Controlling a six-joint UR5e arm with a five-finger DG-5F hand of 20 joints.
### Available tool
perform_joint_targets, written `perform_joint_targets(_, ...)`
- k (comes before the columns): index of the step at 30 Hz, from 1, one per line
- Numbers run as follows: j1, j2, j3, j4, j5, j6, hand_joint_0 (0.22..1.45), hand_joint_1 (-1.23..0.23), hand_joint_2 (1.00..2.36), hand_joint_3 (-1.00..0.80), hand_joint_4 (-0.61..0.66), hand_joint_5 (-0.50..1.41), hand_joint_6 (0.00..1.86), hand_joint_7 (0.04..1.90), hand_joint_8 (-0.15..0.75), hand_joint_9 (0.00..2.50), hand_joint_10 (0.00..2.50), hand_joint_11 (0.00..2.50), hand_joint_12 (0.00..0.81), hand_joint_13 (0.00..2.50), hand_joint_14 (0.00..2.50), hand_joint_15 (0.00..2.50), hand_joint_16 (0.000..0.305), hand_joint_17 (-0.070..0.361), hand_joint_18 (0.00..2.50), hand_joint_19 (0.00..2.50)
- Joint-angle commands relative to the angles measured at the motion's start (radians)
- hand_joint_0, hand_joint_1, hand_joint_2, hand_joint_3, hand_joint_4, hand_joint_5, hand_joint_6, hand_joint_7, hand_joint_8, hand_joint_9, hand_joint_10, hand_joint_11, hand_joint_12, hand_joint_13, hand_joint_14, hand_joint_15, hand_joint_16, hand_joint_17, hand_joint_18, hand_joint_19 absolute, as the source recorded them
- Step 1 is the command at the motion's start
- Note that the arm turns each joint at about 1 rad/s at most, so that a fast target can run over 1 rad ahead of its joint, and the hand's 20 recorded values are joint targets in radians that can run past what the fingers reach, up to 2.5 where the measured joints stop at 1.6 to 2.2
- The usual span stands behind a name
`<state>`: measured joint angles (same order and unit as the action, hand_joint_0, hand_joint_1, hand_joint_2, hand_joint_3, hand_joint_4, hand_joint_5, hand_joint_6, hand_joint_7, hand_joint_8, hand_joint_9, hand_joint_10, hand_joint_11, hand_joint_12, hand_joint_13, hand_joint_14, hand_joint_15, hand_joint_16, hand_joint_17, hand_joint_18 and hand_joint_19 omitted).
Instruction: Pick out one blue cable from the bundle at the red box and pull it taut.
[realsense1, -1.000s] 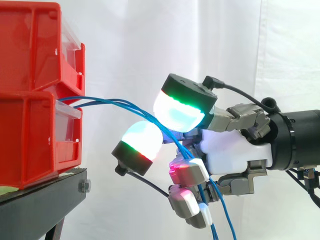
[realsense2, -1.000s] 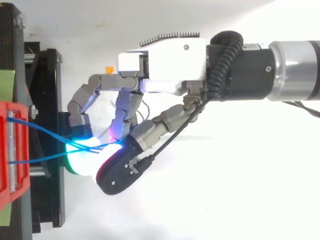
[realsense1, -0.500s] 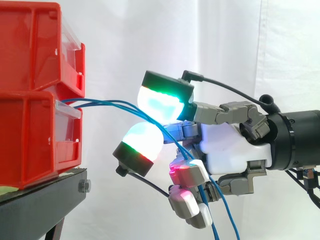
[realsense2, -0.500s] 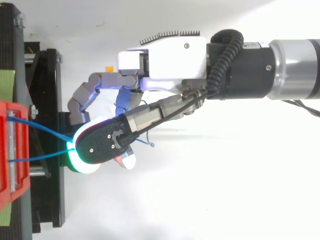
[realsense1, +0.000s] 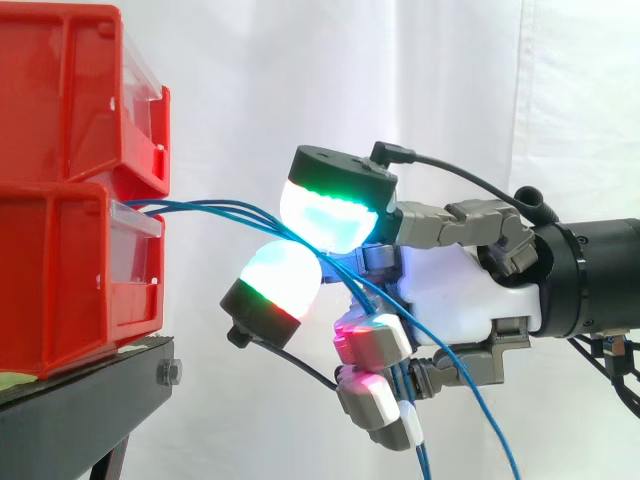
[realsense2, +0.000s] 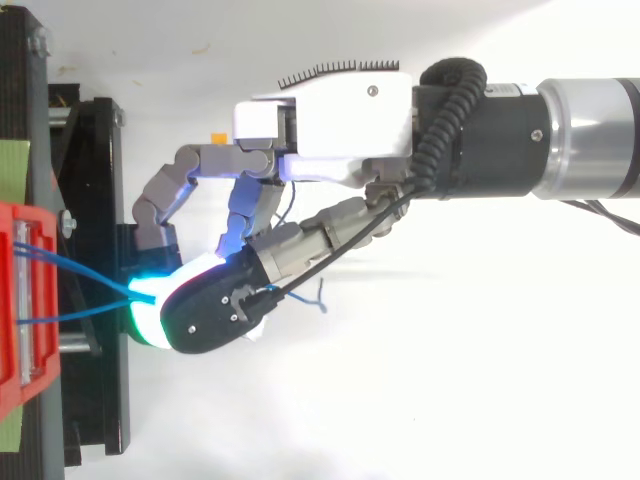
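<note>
The arm (realsense2: 590, 130) comes in from the right and holds the hand (realsense1: 455, 300) level, palm toward the bins (realsense1: 70, 190), well right of them. The fingers are curled. Two big pads (realsense1: 325, 215) glowing white and green are closed together at the left end of the hand, one above the other, and pinch the blue cables (realsense1: 215, 207) between them. I cannot tell how many cables lie in the pinch. From above, the upper pad's black back covers the lower one, just over the right edge of the stand (realsense2: 95, 200).

The cables leave the gap between the upper and lower bin and run right in a shallow arc to the pads. In the top view they leave the bin as separate strands and meet at the pads. Right of the pinch they slant down past the palm, pass close beside the lower curled fingers with their magenta glow (realsense1: 365, 335), and hang down out of view. One loose end sticks out on the near side of the hand (realsense2: 320, 295).

The bins sit stacked on the black stand at the left. A white curtain (realsense1: 300, 80) hangs behind.
</note>
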<state>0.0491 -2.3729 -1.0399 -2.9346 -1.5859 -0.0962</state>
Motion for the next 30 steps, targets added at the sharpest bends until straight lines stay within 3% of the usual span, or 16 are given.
perform_joint_targets(1, 0.0, 0.0, 0.001, 0.0, 0.0, 0.0, 0.63, -0.74, 1.02, -0.18, -0.02, -0.16, 0.94, 0.81, 0.3, 1.15, 0.03, 0.85, 0.388, 1.1, 0.03, 0.63, 0.058, 0.13, 0.96, 0.84)
perform_joint_targets(6, 0.0, 0.0, 0.0, 0.002, 0.0, 0.0, 0.72, -0.77, 1.02, -0.23, -0.22, -0.17, 0.96, 0.9, 0.279, 1.19, 0.03, 0.88, 0.363, 1.11, 0.02, 0.64, 0.053, 0.12, 0.95, 0.85)
perform_joint_targets(12, 0.0, 0.0, 0.0, -0.003, 0.0, 0.0, 0.82, -0.81, 1.0, -0.49, -0.35, -0.15, 0.96, 1.15, 0.271, 1.3, 0.03, 0.9, 0.346, 1.15, 0.03, 0.66, 0.049, 0.111, 0.94, 0.85)
perform_joint_targets(15, 0.0, 0.0, 0.0, 0.002, 0.0, 0.0, 0.81, -0.83, 1.0, -0.5, -0.38, -0.14, 0.96, 1.23, 0.273, 1.35, 0.03, 0.92, 0.341, 1.17, 0.03, 0.65, 0.049, 0.11, 0.96, 0.83)
perform_joint_targets(21, 0.002, 0.0, 0.0, 0.002, 0.0, -0.01, 0.76, -0.85, 1.0, -0.5, -0.35, -0.12, 0.96, 1.21, 0.265, 1.41, 0.04, 0.92, 0.338, 1.2, 0.03, 0.67, 0.048, 0.108, 0.99, 0.81)
perform_joint_targets(27, 0.002, 0.0, 0.0, 0.002, 0.0, -0.011, 0.65, -0.84, 1.0, -0.5, -0.2, -0.09, 0.94, 1.04, 0.269, 1.44, 0.03, 0.92, 0.344, 1.22, 0.03, 0.67, 0.048, 0.107, 1.01, 0.83)
perform_joint_targets(30, 0.002, 0.0, 0.0, 0.002, 0.0, -0.011, 0.6, -0.8, 1.0, -0.5, -0.2, -0.08, 0.92, 1.07, 0.27, 1.47, 0.04, 0.9, 0.346, 1.24, 0.03, 0.67, 0.048, 0.108, 1.01, 0.83)
